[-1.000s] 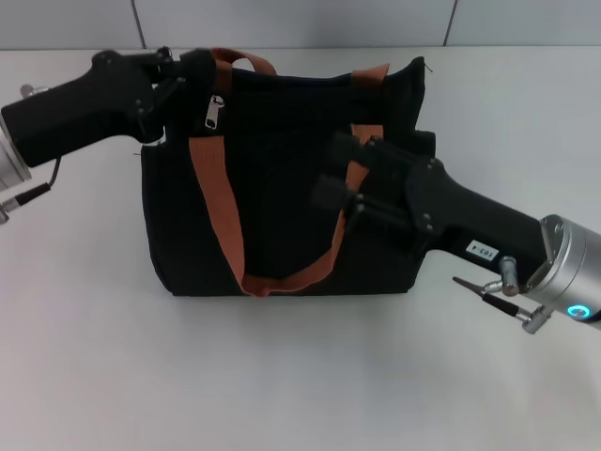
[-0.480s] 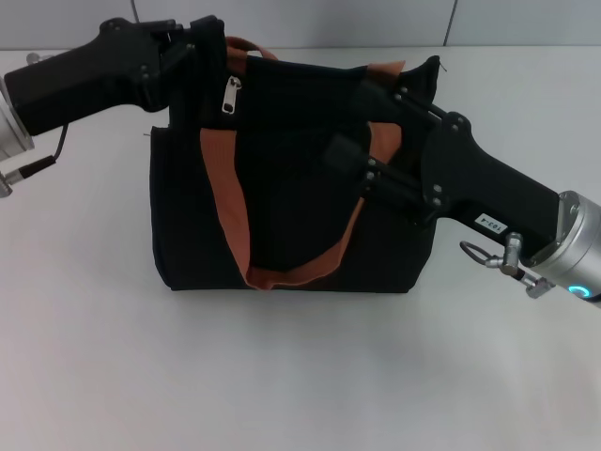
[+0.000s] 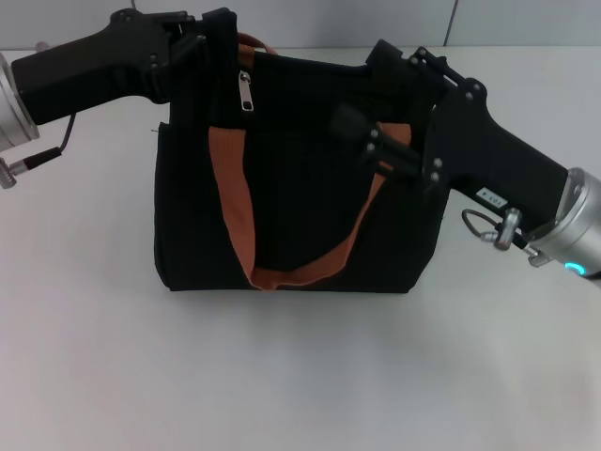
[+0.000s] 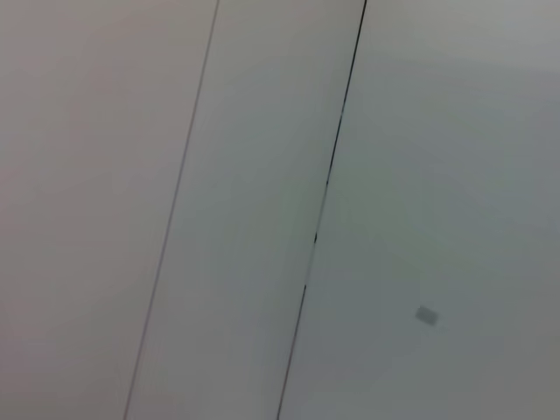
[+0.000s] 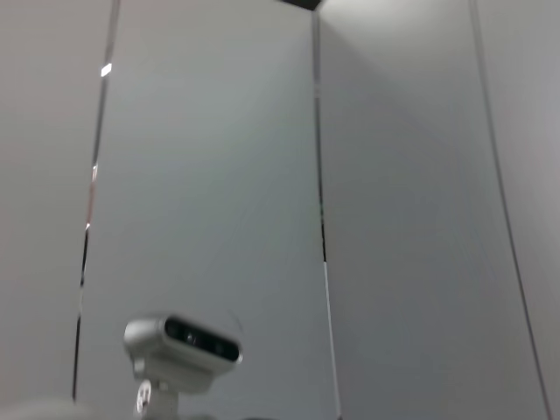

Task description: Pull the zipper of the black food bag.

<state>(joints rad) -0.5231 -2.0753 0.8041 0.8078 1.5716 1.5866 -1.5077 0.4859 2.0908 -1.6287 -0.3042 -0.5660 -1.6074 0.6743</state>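
Left gripper [image 3: 214, 28] at bag's [image 3: 291, 188] top left corner, apparently clamped on the fabric edge; grip not fully visible. Zipper [image 3: 245, 91] hangs just beside it, below the top edge. Right gripper [image 3: 390, 70] at top right corner, open. Bag upright on white table [image 3: 300, 376], orange straps [image 3: 235, 207] draped down its front.
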